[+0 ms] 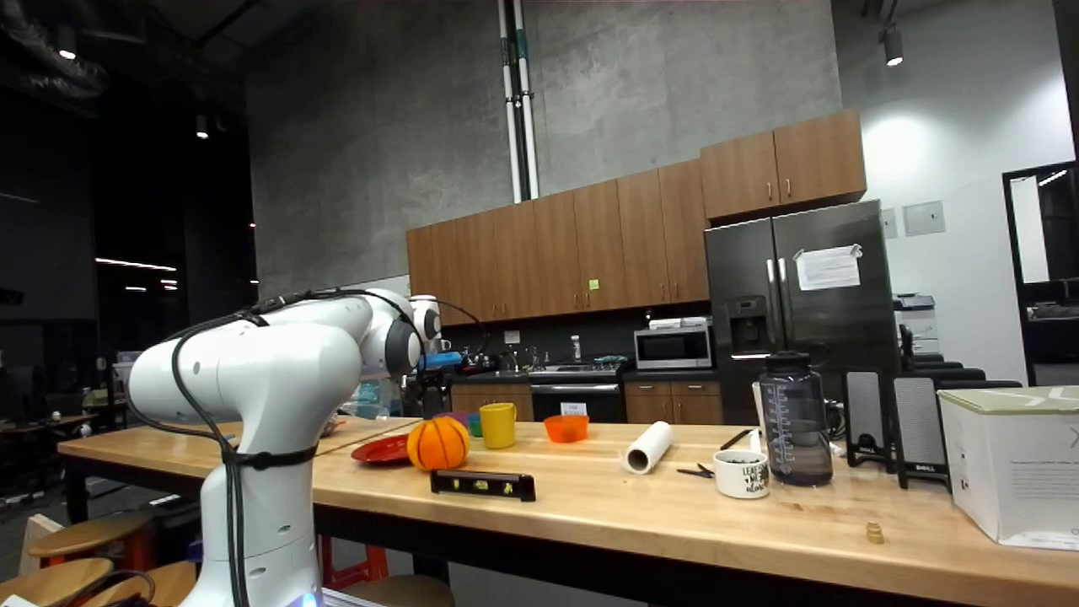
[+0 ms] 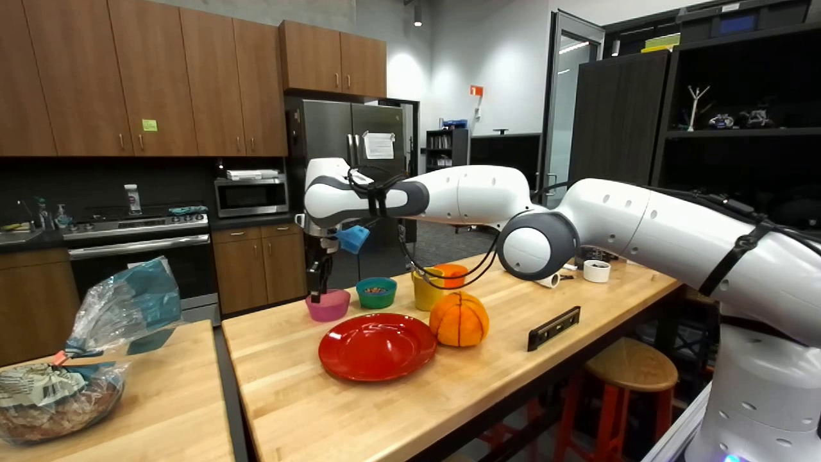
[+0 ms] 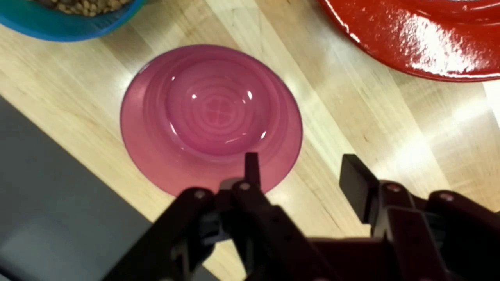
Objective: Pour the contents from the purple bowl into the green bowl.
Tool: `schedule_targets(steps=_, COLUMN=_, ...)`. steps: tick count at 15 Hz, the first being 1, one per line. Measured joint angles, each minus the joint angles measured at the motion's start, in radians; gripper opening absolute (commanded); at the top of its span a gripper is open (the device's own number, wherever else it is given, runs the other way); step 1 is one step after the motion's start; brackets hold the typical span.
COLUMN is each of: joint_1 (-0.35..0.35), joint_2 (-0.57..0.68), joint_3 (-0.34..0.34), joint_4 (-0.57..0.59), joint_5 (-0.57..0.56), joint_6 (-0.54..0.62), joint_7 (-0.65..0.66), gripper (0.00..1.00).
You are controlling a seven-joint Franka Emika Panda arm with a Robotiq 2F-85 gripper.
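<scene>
The purple bowl point(image 3: 216, 113), pinkish in colour, sits upright on the wooden table with nothing inside. Beside it is the green bowl point(image 2: 376, 292), teal-green and holding small multicoloured bits. In the wrist view only the edge of that green bowl point(image 3: 74, 31) shows at the top left, with brown grains in it. My gripper point(image 3: 300, 171) is open, its fingers well apart and nothing between them. One finger point(image 3: 252, 168) overlaps the bowl's near rim, while the opposite one point(image 3: 353, 187) is outside the bowl. In an exterior view the gripper point(image 2: 316, 285) points down right at the purple bowl point(image 2: 328, 305).
A red plate point(image 2: 377, 346) lies close to the bowls, touching or nearly touching an orange pumpkin point(image 2: 459, 319). A yellow mug point(image 2: 426, 290) and an orange bowl point(image 2: 451, 274) stand beyond the green bowl. A black level point(image 2: 554, 328) lies nearer the arm's base. The table edge runs close behind the purple bowl.
</scene>
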Motion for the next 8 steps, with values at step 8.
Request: schedule_targets(steps=8, joint_1=-0.025, joint_2=-0.109, joint_3=0.01, joint_4=0.005, joint_5=0.005, joint_6=-0.054, joint_7=-0.026, gripper=1.0)
